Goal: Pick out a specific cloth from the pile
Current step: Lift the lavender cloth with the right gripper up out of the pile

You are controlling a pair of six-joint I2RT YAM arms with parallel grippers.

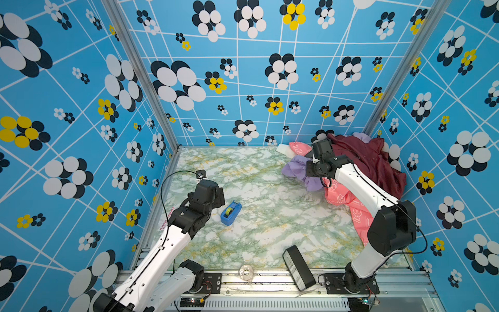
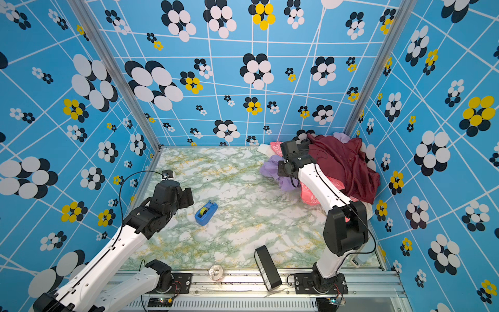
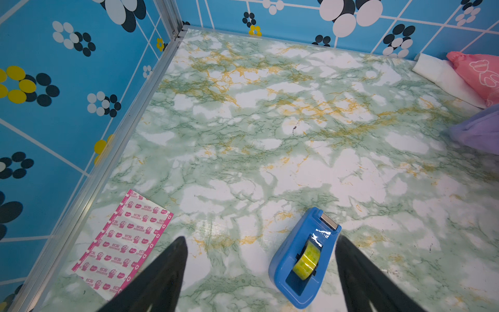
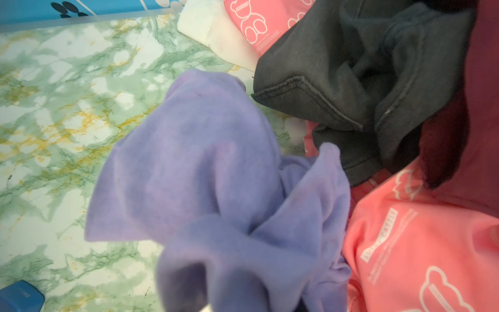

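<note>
Only in right wrist view: stitched grey hem [image 4: 310, 89] beside the cloth [image 4: 216, 167]

**Both top views.** The wrist housing of the right claw [image 1: 310, 170] covers its fingertips, and the lavender cloth [image 1: 293, 168] bunched around it hides the grip.

**Right wrist view.** The claw's fingers are buried in the gathered cloth. The folds nearest the claw are out of focus and run off the frame. Beyond the claw, the pile [image 1: 370, 162] shows only in part: the pink garment [image 4: 421, 243], the dark grey garment [image 4: 351, 67] and the maroon fabric [image 4: 480, 135] are all cut by the frame edge. The pink garment's smaller print is too fine to read. A blue tape dispenser [image 4: 19, 297], off to the claw's side, shows one corner only.

**Left wrist view.** The fingers [image 3: 167, 270] of the left claw [image 3: 260, 237] are cut off at their bases. The print on the sticker sheet [image 3: 124, 237] beside the claw is illegible.
</note>
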